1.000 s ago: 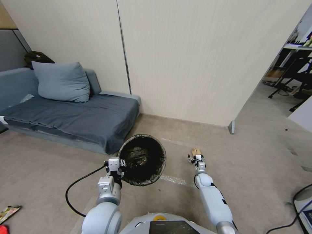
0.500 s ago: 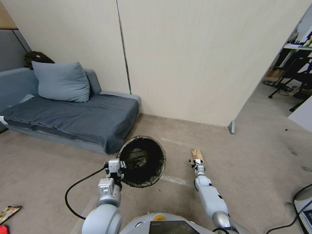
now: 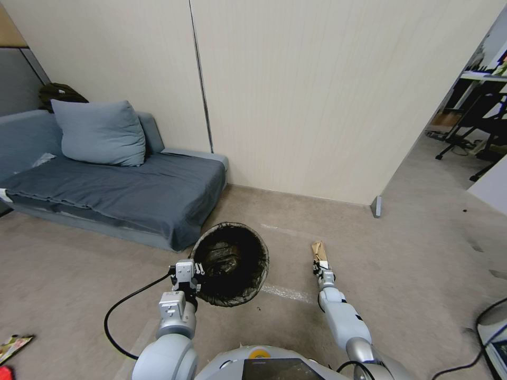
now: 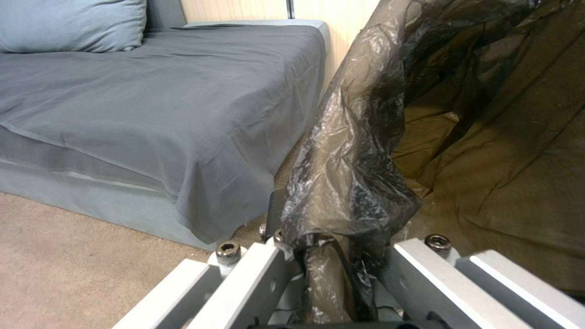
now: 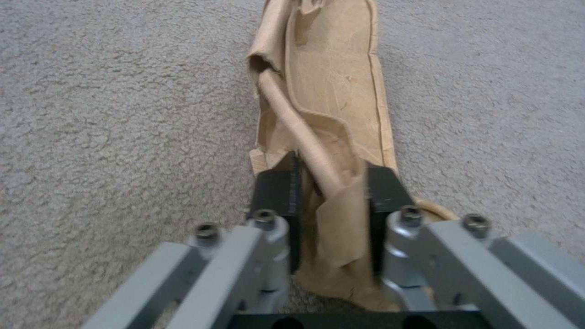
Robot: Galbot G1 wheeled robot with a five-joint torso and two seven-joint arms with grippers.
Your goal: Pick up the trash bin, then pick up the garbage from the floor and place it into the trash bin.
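The trash bin (image 3: 262, 253), lined with a dark bag, hangs tilted in front of me to the left. My left gripper (image 3: 198, 269) is shut on its left rim. In the left wrist view the fingers of the left gripper (image 4: 329, 256) pinch the folded bag of the trash bin (image 4: 353, 160). The garbage here is a long brown paper scrap (image 3: 318, 248) lying on the beige carpet floor (image 3: 412, 274). My right gripper (image 3: 321, 268) is down at its near end. In the right wrist view the right gripper (image 5: 332, 192) is shut on a crumpled fold of the scrap (image 5: 329, 91).
A grey sofa (image 3: 116, 195) with a pillow (image 3: 100, 132) stands just left of the bin. A panel wall (image 3: 296, 105) rises close behind. A black cable (image 3: 121, 311) loops beside my left arm. Colourful litter (image 3: 13, 345) lies at the lower left edge. Office furniture (image 3: 475, 132) stands far right.
My right arm has drawn back toward me and dropped lower, and its fingers have narrowed onto the scrap's near end. The bin and left gripper have stayed almost still.
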